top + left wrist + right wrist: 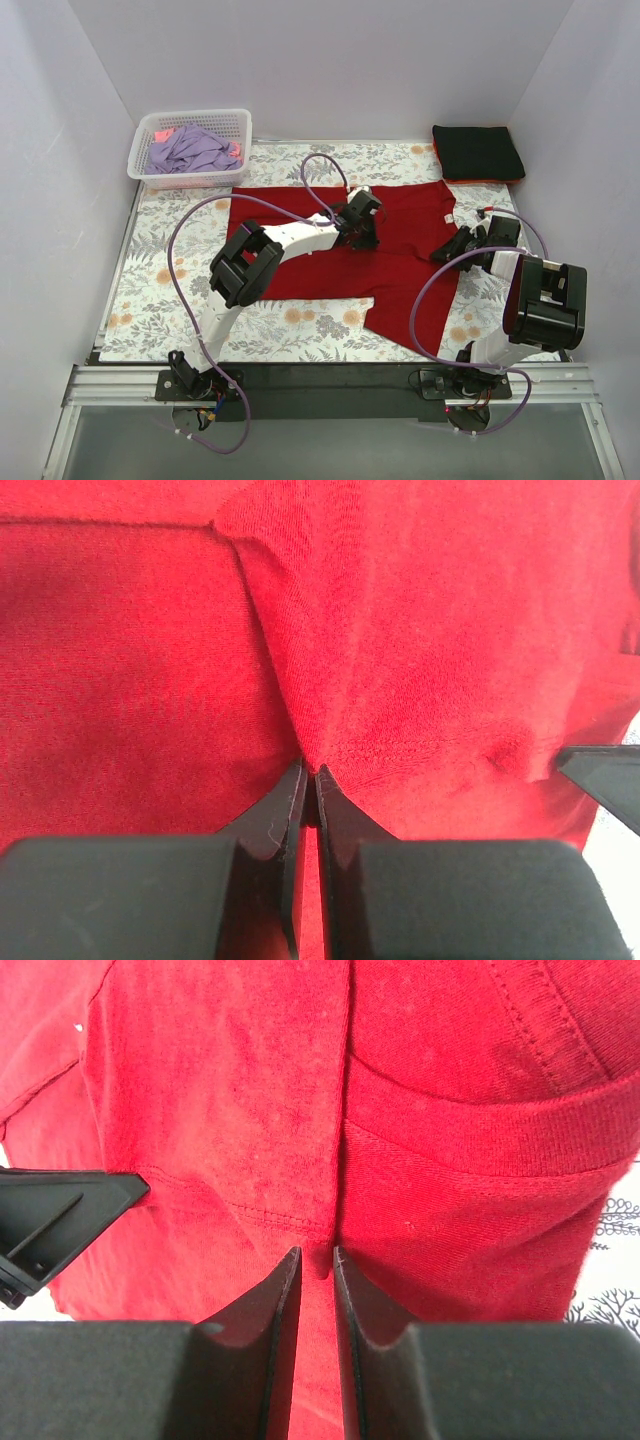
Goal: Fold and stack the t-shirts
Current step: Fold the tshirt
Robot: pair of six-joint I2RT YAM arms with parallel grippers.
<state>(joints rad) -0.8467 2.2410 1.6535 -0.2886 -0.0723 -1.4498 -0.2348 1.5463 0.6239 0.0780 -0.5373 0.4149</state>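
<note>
The deep-red t-shirt (400, 270) lies spread across the middle of the floral cloth, its small white label (449, 219) near the right edge. My left gripper (362, 232) is over the shirt's middle, shut on a pinched ridge of red fabric (310, 772). My right gripper (452, 248) is at the shirt's right side, part open at a fold of red fabric beside a stitched hem (317, 1258). A folded black tee (478, 152) lies at the back right with an orange-red edge showing under it. Lavender (190, 150) and pink tees lie in the basket.
The white lattice basket (141, 170) stands at the back left corner. White walls close in the table on three sides. The purple cables of both arms loop over the cloth (160, 290) and the shirt.
</note>
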